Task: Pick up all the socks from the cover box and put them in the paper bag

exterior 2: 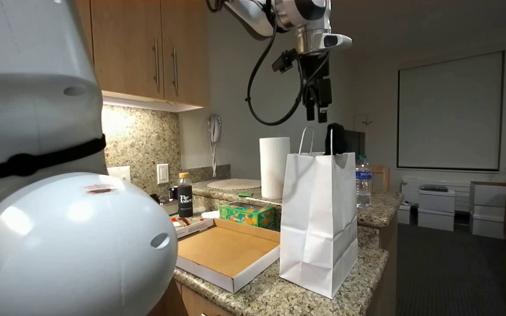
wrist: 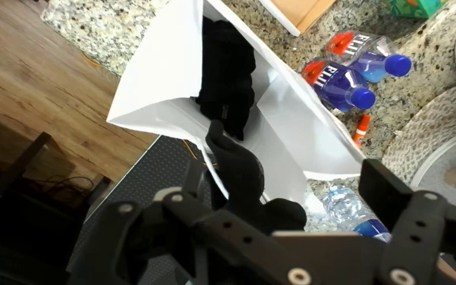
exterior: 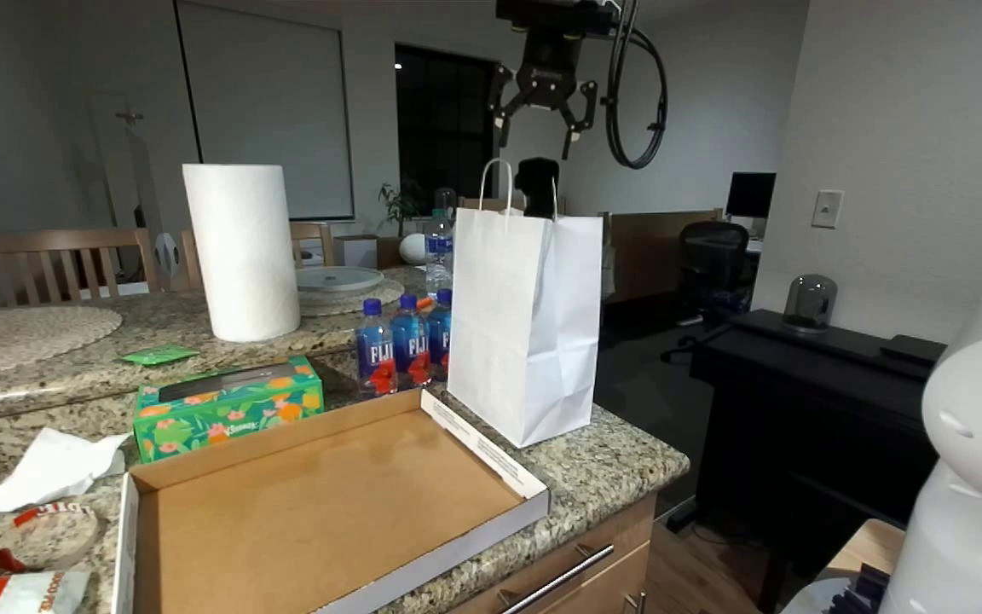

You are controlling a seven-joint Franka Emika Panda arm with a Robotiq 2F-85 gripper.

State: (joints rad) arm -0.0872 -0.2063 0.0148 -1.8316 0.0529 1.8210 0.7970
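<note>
I find the hand (exterior: 534,147) spread and empty above a black sock (exterior 2: 336,139), apparently light and limp, best pinched at its raised end, protruding at right from the paper bag (exterior: 508,324).

"What stands on the raised counter (exterior: 163,321)?"

"A white paper towel roll (exterior: 244,256), with a small green packet (exterior: 160,355) near its base."

"And lower down?"

"A flowered green tissue box (exterior: 231,414), and three blue-capped bottles (exterior: 410,337) close together."

"Anything on the wall (exterior 2: 237,109)?"

"A white phone (exterior 2: 215,128)."
</note>
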